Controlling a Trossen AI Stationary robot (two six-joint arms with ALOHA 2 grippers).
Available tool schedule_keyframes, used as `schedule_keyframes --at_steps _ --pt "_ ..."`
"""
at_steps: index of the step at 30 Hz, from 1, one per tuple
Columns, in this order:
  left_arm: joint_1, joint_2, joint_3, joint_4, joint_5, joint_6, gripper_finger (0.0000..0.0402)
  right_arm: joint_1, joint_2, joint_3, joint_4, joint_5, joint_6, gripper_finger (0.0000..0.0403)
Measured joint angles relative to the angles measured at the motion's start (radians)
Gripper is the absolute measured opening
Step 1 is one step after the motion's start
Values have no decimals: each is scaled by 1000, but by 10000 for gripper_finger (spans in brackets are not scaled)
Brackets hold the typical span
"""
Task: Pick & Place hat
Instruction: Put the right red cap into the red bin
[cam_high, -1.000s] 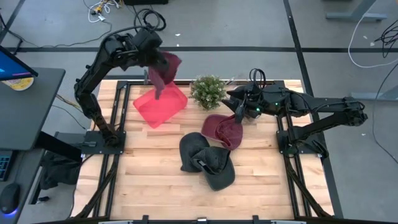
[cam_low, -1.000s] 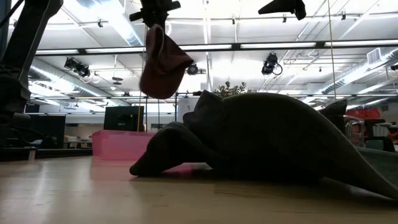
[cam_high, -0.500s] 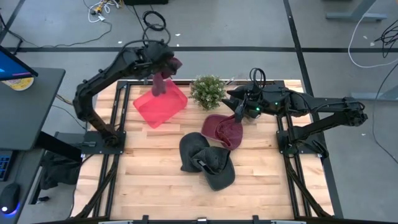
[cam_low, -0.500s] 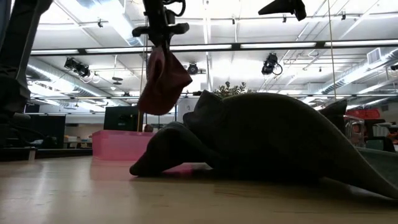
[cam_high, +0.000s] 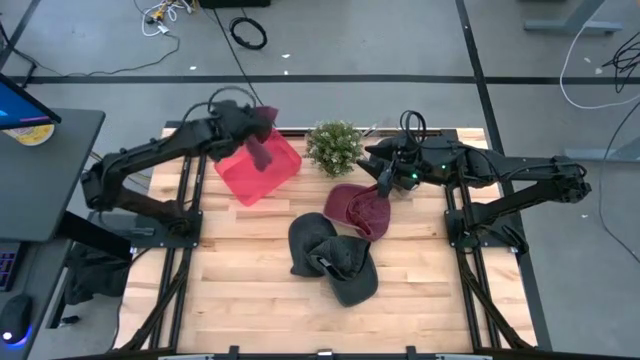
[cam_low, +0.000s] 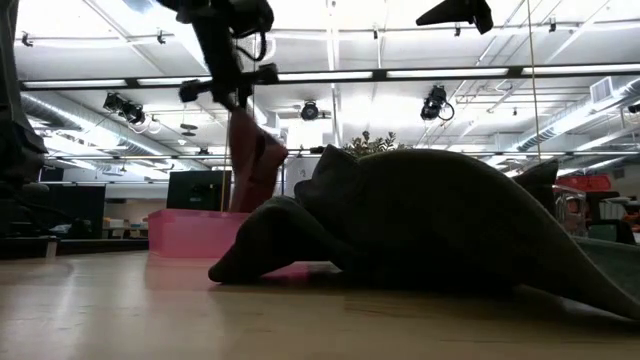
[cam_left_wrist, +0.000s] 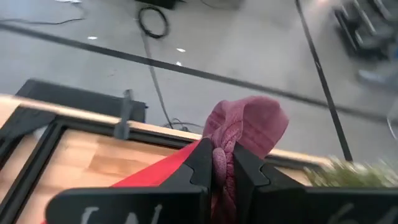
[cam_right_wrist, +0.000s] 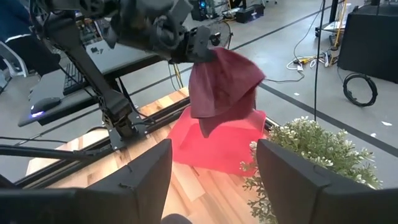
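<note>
My left gripper (cam_high: 252, 128) is shut on a maroon knit hat (cam_high: 266, 116) above the pink bin (cam_high: 258, 172) at the table's far left. In the low view the hat (cam_low: 255, 170) hangs below the gripper (cam_low: 235, 95), its lower end about level with the bin's rim (cam_low: 190, 215). A second maroon hat (cam_high: 358, 208) lies on the table, right of centre. My right gripper (cam_high: 385, 183) stands open over that hat's far edge, raised above it. Its wrist view looks across at the held hat (cam_right_wrist: 221, 84). My left gripper pinches a bunched fold of the maroon hat's knit (cam_left_wrist: 222, 155) between its two fingers (cam_left_wrist: 202, 167). It comes from above, and the hat hangs slack below it over the bin, clear of the table. How far back the fold reaches I cannot see.
A small potted plant (cam_high: 335, 146) stands at the far edge between the bin and my right gripper. Dark grey hats (cam_high: 335, 258) lie heaped near the table's middle and fill the low view (cam_low: 420, 225). Bare wood lies along the near edge.
My left gripper has come down toward the pink bin, still shut on the maroon hat. The hat has dropped with it, from well above the bin to hanging with its lower end at the bin's rim. My right arm has kept still.
</note>
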Motion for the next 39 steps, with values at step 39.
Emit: schedule_keyframes --at_steps 39 --pt "-123 68 -326 227 -269 -580 27 -6 3 0 -18 0 8 236"
